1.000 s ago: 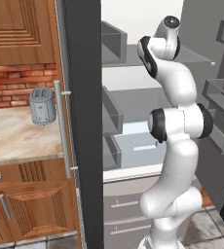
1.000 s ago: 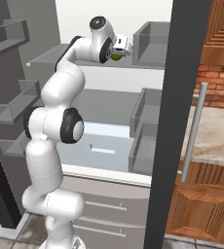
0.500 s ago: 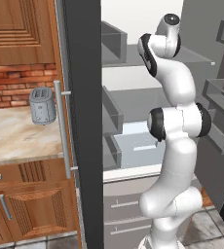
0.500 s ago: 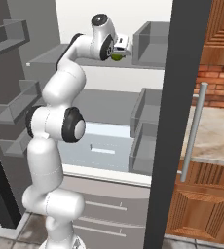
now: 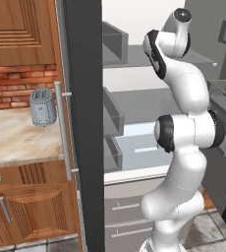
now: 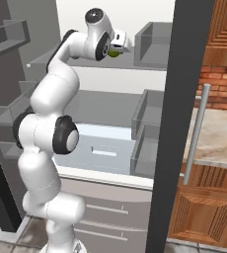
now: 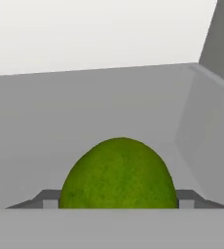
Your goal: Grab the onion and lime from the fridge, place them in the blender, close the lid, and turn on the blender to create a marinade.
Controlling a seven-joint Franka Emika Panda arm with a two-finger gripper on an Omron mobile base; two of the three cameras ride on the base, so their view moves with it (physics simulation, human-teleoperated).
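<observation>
- Dark grey fridge (image 6: 184, 99) standing open, pale grey inside, with shelves, bins on the right and a drawer low down.
- Top shelf (image 6: 81, 63) far up in the fridge, flat and smooth, with a grey bin (image 6: 155, 47) just to the right.
- White arm (image 6: 51, 128) reaching high up and far in to that top shelf.
- Gripper (image 6: 119, 49) at the top shelf, jaws wide but closed in on the lime (image 7: 118, 175), one fingertip (image 7: 48, 200) against each side, so looks held.
- Green lime lifted off the top shelf, left of the bin, sitting right between the fingertips.
- Probably light and firm, not easy to squash.
- Round and smooth skin, so likely to slip or roll away if let go.
- Best to squeeze across the fat middle, not near the top, and to lift slowly.
</observation>
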